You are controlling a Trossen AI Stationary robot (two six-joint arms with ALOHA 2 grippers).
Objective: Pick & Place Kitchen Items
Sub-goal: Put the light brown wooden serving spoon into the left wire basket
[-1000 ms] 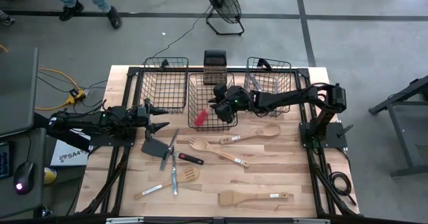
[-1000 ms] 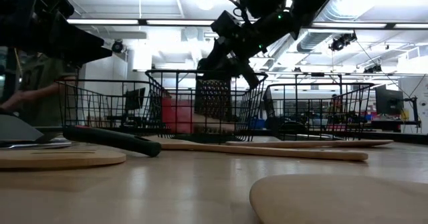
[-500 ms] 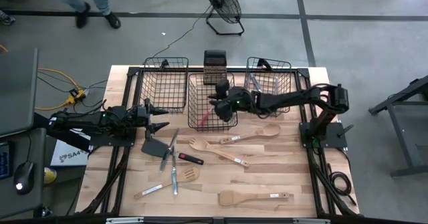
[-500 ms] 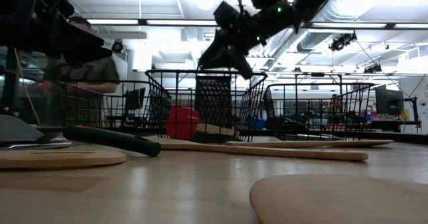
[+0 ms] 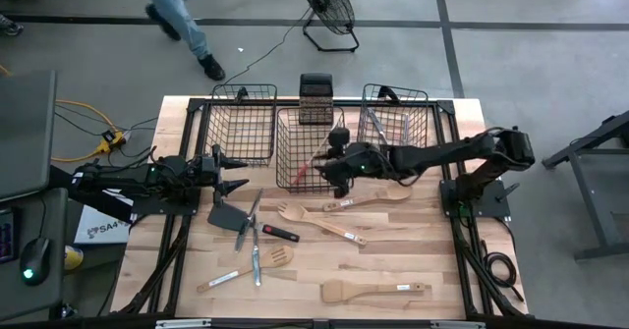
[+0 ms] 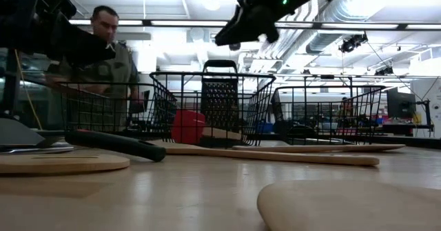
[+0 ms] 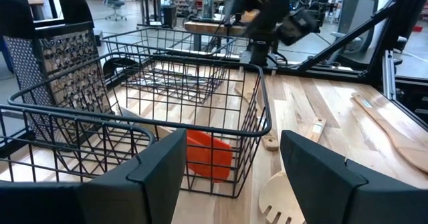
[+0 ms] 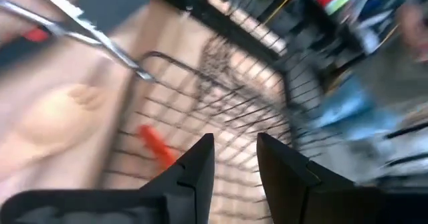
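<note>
A red spatula [image 5: 300,175] lies inside the middle black wire basket [image 5: 310,133]; it also shows in the left wrist view [image 7: 208,156]. My right gripper [image 5: 329,167] hangs above that basket's near right corner, high over its rim in the low view [image 6: 224,38], open with nothing between its fingers [image 8: 234,170]. Loose on the table lie a wooden spoon [image 5: 378,196], a wooden fork [image 5: 319,221], a wooden spatula [image 5: 373,291], a black spatula [image 5: 228,216] and silver cutlery [image 5: 254,260]. My left gripper [image 5: 239,172] waits open at the table's left.
A left basket [image 5: 241,123] and a right basket [image 5: 393,118], the latter with silver tongs in it, flank the middle one. A black grater [image 5: 314,98] stands behind it. A person [image 5: 182,15] walks past beyond the far edge.
My right gripper has risen from the middle basket and drawn back toward the table's near and right edges, rolling about its own axis. The red spatula has settled lower in the basket. The person has walked rightward beyond the far edge.
</note>
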